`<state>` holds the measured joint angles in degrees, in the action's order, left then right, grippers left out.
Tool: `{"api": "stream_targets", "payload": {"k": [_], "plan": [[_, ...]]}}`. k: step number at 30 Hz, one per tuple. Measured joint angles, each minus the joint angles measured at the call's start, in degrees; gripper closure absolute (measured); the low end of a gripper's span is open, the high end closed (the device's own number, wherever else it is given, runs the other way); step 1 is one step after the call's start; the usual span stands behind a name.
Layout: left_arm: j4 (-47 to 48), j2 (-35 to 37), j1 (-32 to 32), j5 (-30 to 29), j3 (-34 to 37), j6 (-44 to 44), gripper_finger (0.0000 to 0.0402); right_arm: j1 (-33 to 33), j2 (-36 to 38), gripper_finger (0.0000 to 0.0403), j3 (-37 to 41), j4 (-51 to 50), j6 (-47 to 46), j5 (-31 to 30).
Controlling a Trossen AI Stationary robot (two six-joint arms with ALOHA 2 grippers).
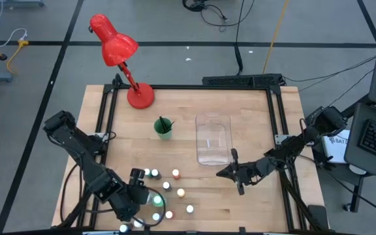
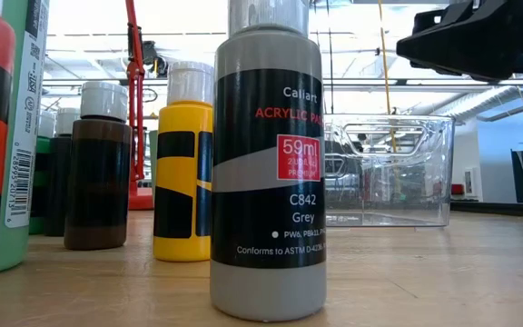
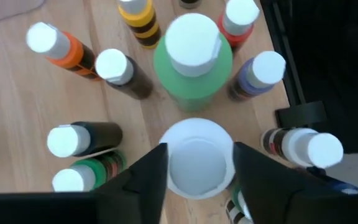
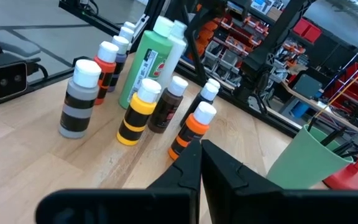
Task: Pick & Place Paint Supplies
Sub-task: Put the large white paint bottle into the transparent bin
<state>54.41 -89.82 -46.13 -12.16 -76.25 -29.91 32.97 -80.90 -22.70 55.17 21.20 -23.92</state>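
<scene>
Bottles: from my left wrist camera I count at least eleven white caps; the group stands at the table's near left edge, all upright.
Big green bottle (image 3: 192, 65): one, at the middle of the cluster, largest of the lot.
White-capped bottle (image 3: 196, 157): one, directly between my left fingers, just beside the green one.
Left gripper (image 3: 194, 177): above the cluster, fingers (image 3: 143, 180) apart on either side of that cap; I cannot tell whether they touch it.
Right gripper (image 1: 237, 175): over bare wood right of the bottles, near the bin, fingers pressed together, holding nothing.
Grey bottle (image 2: 267, 163): one, closest to the low camera, label reads C842 Grey.
Yellow bottle (image 2: 183, 173): one, black stripes, behind the grey.
Brown bottle (image 2: 98, 173): one, left of the yellow.
Orange bottle (image 4: 191, 132): one, nearest my right gripper.
Bin (image 1: 213, 140): one, clear plastic, mid-table, nothing visible inside.
Cup (image 1: 164, 128): one, green, left of the bin, dark brush handles sticking out; I cannot count them.
Lamp (image 1: 119, 55): one, red, far left corner.
</scene>
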Motion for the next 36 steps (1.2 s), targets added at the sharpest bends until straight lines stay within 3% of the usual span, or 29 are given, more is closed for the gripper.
{"api": "stream_targets", "payload": {"k": [6, 17, 29, 36], "plan": [[-0.1, 0.0, 0.0, 0.6, 0.0, 1.6, 0.0299, 0.0, 0.0, 0.0399, 0.0, -0.1, 0.0, 0.0], [3.3, 1.9, -0.1, 0.4, -0.8, 3.9, 0.0301, 0.0, 0.0, 0.0399, 0.0, -0.2, -0.1, 0.0], [14.5, 8.6, 0.7, -9.8, -20.1, 3.2, 0.0301, 0.0, 0.0, 0.0399, 0.0, -0.2, -1.0, 0.0], [13.5, 8.6, 6.7, -27.2, -30.5, 9.7, 0.0301, 0.0, 0.0, 0.0399, 0.0, -0.3, -8.4, 0.0]]}}
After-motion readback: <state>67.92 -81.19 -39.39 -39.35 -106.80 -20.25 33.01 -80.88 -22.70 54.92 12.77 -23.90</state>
